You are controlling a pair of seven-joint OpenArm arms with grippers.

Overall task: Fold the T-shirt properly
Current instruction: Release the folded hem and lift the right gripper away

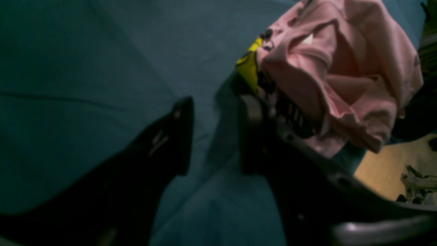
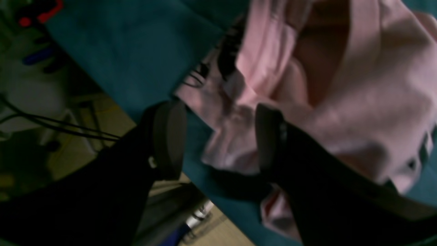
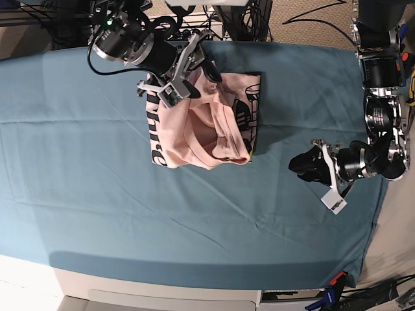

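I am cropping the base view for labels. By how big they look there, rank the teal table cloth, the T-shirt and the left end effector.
1. teal table cloth, by far the largest.
2. T-shirt, bunched.
3. left end effector, smallest.

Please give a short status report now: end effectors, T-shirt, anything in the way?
Left end effector open, empty, apart from T-shirt. Right end effector open at shirt's far edge, not gripping. T-shirt bunched on table cloth, not folded. Nothing in the way.

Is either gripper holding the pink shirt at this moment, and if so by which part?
Neither holds it. The right gripper stands open over the crumpled pale pink cotton T-shirt; the left gripper is open, apart from it.
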